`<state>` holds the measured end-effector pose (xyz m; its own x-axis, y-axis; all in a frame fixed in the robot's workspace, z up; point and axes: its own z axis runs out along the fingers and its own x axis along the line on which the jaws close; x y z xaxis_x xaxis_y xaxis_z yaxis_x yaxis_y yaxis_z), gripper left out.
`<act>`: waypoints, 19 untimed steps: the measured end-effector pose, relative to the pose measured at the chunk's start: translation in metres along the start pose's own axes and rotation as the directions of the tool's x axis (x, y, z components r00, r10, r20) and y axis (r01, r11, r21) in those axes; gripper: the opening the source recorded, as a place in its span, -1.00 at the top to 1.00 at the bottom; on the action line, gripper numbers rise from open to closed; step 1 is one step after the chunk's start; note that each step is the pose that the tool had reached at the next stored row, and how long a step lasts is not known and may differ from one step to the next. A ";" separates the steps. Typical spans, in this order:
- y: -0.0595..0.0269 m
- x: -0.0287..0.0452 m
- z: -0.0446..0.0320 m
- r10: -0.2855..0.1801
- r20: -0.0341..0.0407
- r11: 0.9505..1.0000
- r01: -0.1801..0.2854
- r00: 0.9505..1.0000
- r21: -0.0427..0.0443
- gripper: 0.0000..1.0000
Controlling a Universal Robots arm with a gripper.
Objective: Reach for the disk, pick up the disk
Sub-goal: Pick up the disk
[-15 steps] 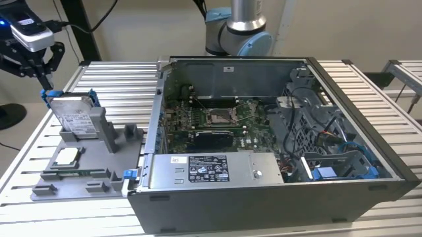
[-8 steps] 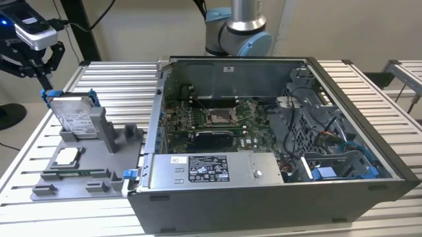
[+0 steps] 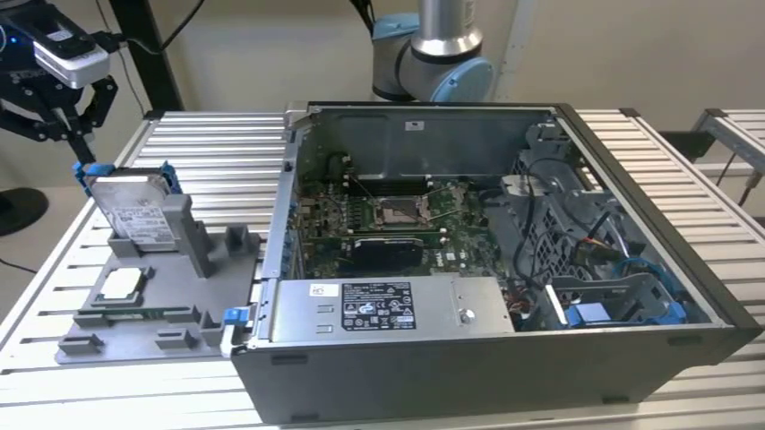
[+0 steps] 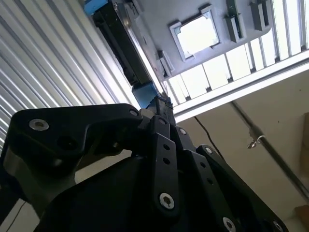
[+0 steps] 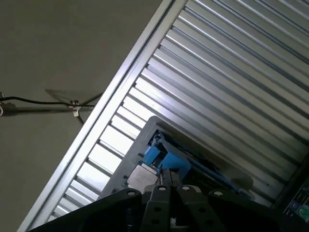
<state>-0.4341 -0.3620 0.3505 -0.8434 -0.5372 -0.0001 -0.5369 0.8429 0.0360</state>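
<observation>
The black gripper (image 3: 81, 152) is hovering at the top of the flat rectangular silver metal disk (image 3: 134, 213), which is carrying a white label and blue plastic rails. Its jaws are clamping the blue rail at the disk's upper corner. The disk is standing tilted in a grey plastic fixture (image 3: 179, 309) on the slatted metal table (image 3: 210, 143), to the exterior view's left of the open grey computer case (image 3: 502, 367).

End effector (image 5: 169, 187) near the disk (image 5: 165, 159)
</observation>
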 end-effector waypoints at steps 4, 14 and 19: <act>0.0001 0.0000 -0.0003 -0.032 -0.001 1.000 0.032 1.000 0.000 1.00; 0.0000 0.0000 -0.0013 -0.145 -0.006 0.989 0.145 0.989 0.000 1.00; 0.0000 0.0000 -0.0014 -0.203 -0.008 0.979 0.203 0.979 0.000 1.00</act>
<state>-0.4341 -0.3620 0.3519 -0.7166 -0.6975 0.0002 -0.6971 0.7161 0.0356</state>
